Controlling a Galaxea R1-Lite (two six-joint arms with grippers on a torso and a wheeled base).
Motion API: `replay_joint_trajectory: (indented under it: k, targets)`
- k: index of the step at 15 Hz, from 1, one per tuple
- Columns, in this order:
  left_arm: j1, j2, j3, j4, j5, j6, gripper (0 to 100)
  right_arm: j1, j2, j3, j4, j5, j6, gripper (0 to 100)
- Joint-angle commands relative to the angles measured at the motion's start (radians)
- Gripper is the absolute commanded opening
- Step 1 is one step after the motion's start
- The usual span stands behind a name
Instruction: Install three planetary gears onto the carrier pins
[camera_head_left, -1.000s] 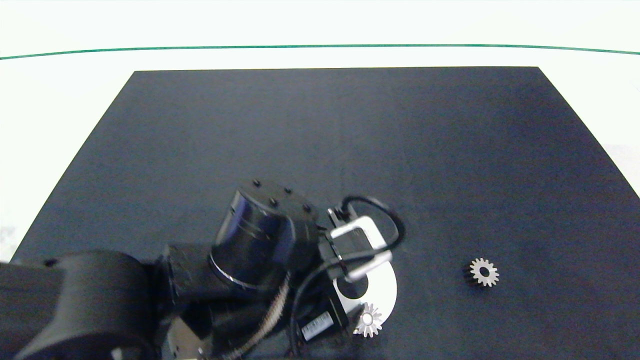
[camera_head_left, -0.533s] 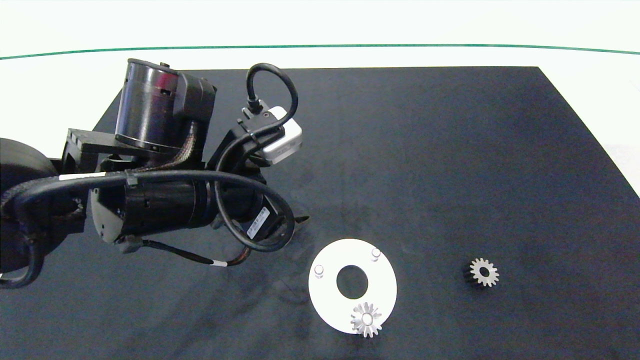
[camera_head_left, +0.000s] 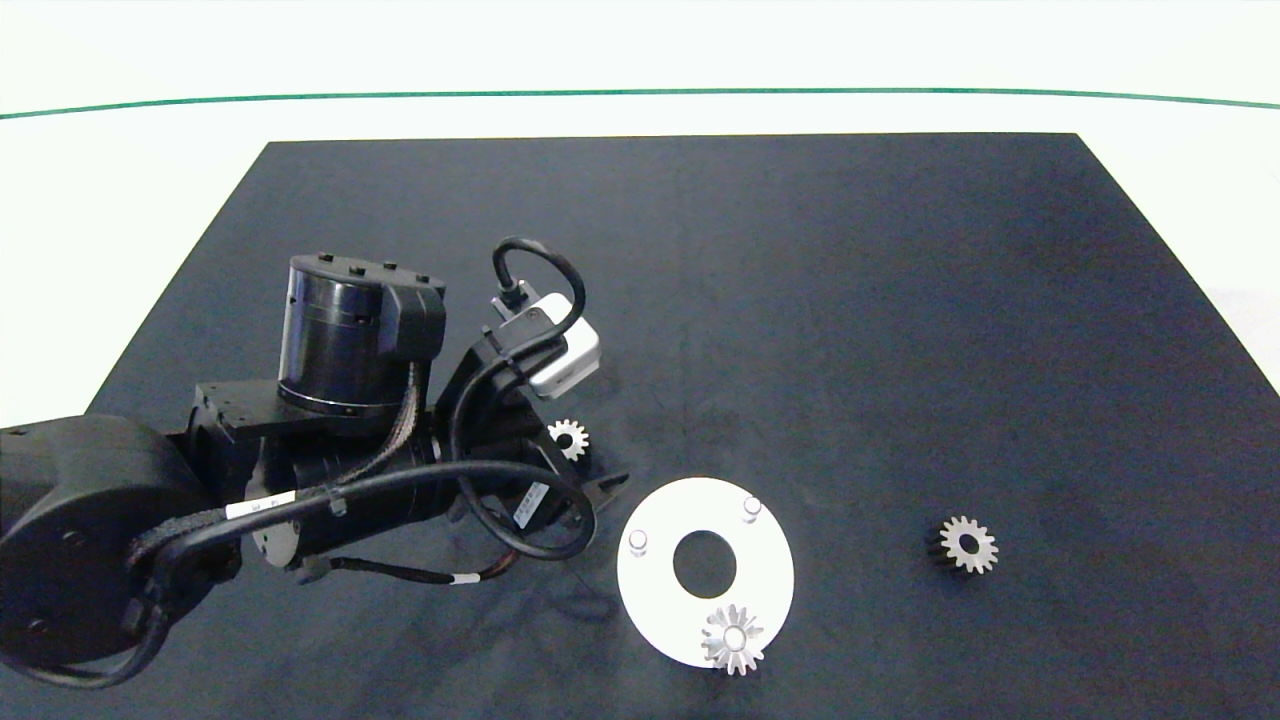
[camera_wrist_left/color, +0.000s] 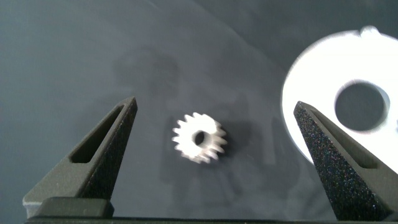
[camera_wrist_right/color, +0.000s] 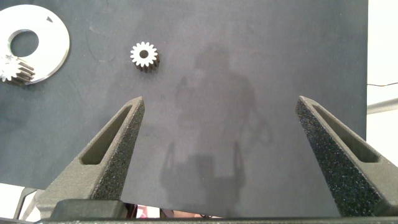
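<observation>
Left gripper (camera_wrist_left/color: 211, 134) fingers spread wide, loose gear (camera_wrist_left/color: 199, 138) lying flat between them, hole upward, white disc (camera_head_left: 770, 575) lower centre, right gripper (camera_wrist_right/color: 217, 134) fingers apart.

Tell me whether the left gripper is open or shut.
Open: the left gripper has its fingers spread wide, straddling a gear lying flat on the mat.

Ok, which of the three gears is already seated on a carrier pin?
The gear at the white disc's near edge sits on a pin. The other two lie flat on the black mat: one below the open left gripper, one off to the right.
</observation>
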Motion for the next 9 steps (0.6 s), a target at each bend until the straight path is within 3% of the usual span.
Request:
replay_joint_trajectory:
  k: [1,3,6,9]
  targets:
    - [0.008,0.034,0.052,-0.059,-0.018,0.003,100,0.000,0.003,0.000,0.003,0.000,-0.001,100]
    - [0.020,0.048,0.052,-0.073,-0.045,0.003,100,-0.001,-0.001,0.000,0.003,0.000,-0.001,100]
    - [0.040,0.057,0.049,-0.073,-0.053,0.004,100,-0.001,-0.001,0.000,0.003,0.000,-0.003,100]
    - [0.075,0.063,0.058,-0.098,-0.088,0.006,100,-0.003,-0.001,0.000,0.003,0.000,-0.003,100]
